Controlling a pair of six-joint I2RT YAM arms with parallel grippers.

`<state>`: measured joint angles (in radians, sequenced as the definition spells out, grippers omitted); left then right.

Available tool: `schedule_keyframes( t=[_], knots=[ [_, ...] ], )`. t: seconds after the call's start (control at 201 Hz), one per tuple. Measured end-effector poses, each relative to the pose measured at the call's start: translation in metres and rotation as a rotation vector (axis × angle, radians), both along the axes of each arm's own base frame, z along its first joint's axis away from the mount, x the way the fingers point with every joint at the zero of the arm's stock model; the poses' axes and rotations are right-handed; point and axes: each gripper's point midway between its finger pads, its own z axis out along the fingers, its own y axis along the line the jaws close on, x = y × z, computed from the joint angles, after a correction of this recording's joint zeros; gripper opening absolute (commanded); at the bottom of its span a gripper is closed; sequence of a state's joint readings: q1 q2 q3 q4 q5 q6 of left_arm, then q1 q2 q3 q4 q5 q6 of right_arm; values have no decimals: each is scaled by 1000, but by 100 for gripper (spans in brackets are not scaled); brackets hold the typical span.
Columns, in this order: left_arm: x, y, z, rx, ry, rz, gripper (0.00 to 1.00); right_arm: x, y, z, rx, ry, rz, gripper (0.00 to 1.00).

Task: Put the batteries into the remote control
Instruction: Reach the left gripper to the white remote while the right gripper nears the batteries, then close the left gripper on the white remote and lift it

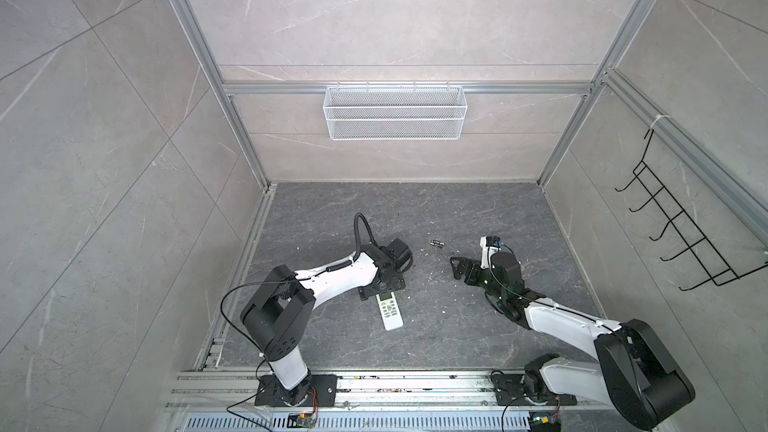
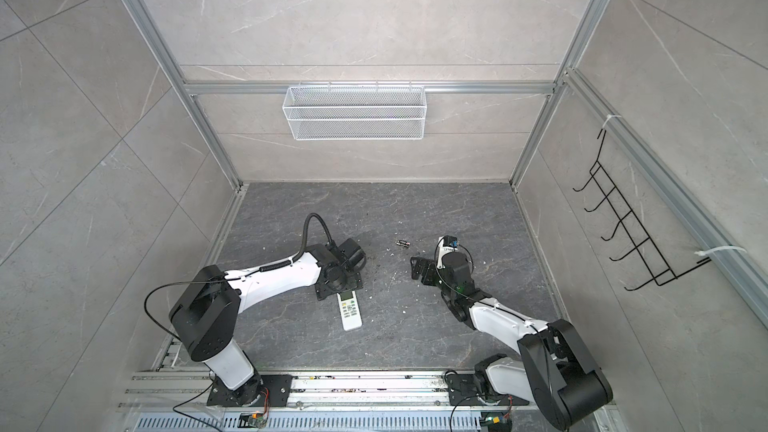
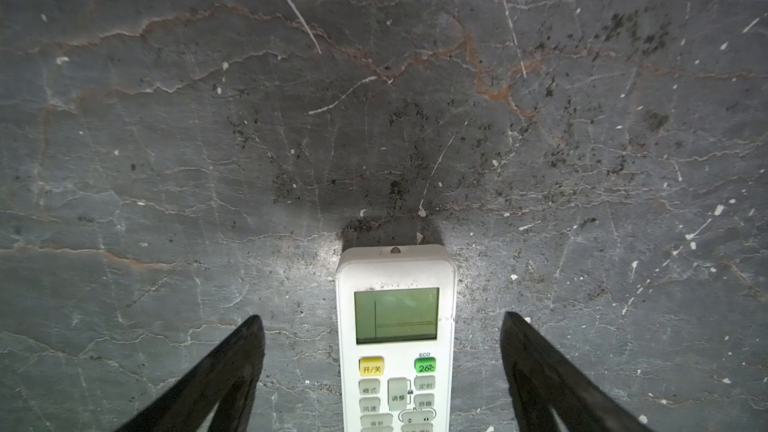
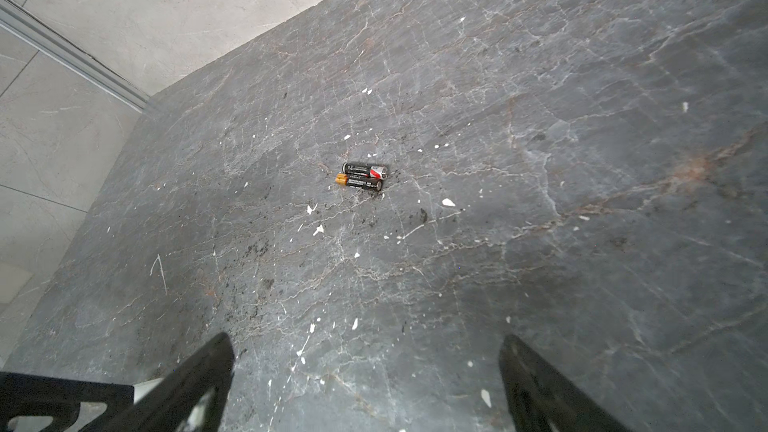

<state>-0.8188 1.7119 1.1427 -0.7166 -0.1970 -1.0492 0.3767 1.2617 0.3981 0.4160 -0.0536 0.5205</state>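
On the dark stone table (image 1: pixel 457 326) my left gripper (image 3: pixel 382 315) stands open astride the screen end of the white remote (image 1: pixel 389 311), which lies face up, clear of both fingers. My right gripper (image 4: pixel 366 337) is open and empty. Ahead of it, two batteries (image 4: pixel 363 176) lie side by side, touching.

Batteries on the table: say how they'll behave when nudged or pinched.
The batteries are round, slim cylinders lying flat on the smooth stone table, so likely to roll sideways. Lying side by side, one nudged probably shifts both.
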Motion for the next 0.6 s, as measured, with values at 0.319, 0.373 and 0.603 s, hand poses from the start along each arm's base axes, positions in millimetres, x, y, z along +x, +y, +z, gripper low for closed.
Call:
schedule_keyframes(
  t=[0.319, 0.373, 0.603],
  knots=[
    [-3, -8, -19, -11, 49, 10, 81, 0, 2, -7, -6, 26, 6, 99],
    [-3, -9, -21, -18, 51, 10, 81, 1, 2, -6, -5, 24, 6, 99],
    [-2, -12, -35, -8, 69, 13, 78, 1, 2, -7, -6, 26, 6, 99]
  ],
)
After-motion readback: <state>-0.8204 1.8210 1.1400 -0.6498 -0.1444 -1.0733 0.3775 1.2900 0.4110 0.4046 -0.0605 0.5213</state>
